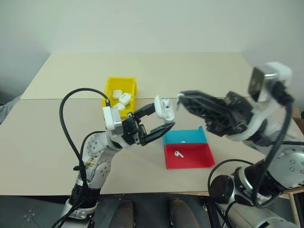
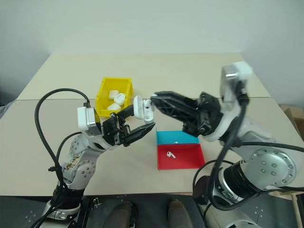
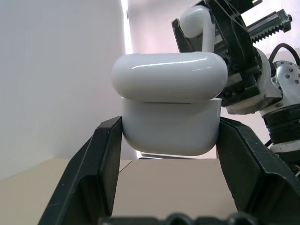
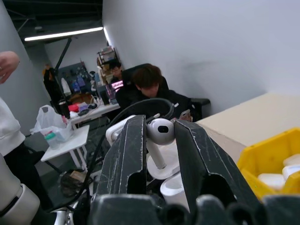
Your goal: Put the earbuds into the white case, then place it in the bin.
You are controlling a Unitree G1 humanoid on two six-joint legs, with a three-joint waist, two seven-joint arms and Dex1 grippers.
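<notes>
Above the table, left tool grips white case upright.

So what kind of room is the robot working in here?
Probably a lab or workshop, not a home. The beige table stands against plain white walls with only sorting trays on it, and the right wrist view shows a person seated at a cluttered desk under strip lighting.

Both my arms are raised over the desk, tips nearly meeting. Left gripper points right, fingers clamped on the white case. Right gripper points left, fingers pinching an earbud.
</notes>
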